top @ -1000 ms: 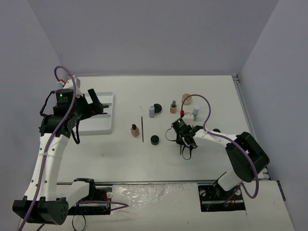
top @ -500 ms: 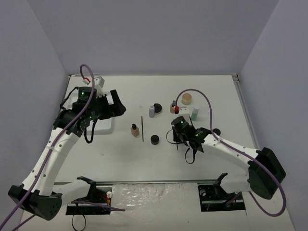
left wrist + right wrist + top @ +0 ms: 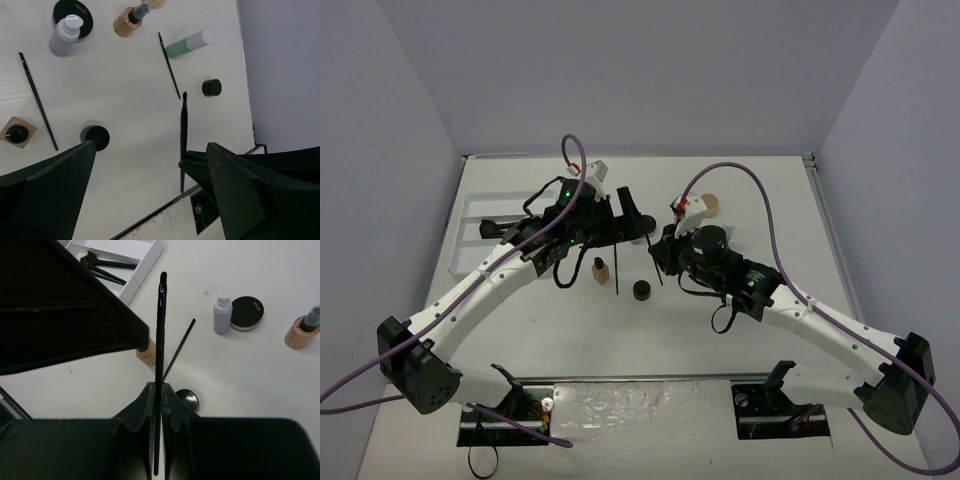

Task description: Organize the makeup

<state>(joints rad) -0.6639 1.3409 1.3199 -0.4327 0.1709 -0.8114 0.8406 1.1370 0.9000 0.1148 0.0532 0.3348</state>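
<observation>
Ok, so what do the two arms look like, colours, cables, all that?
Both the left arm and right arm are white with black joints; the left gripper and right gripper are black. Purple cables loop along each. A green light glows on the left wrist.

White table (image 3: pixel 620 345), tray (image 3: pixel 462 250), thin brush (image 3: pixel 37 100), black pot (image 3: pixel 95 137), grey bottle (image 3: pixel 65 40)

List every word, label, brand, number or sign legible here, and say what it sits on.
Black round compact, lid: small pale print, too small to read.
Grey pump bottle: no print visible.
Black brush gripped by the right pincer: no print visible.
No readable text anywhere in these views.
</observation>
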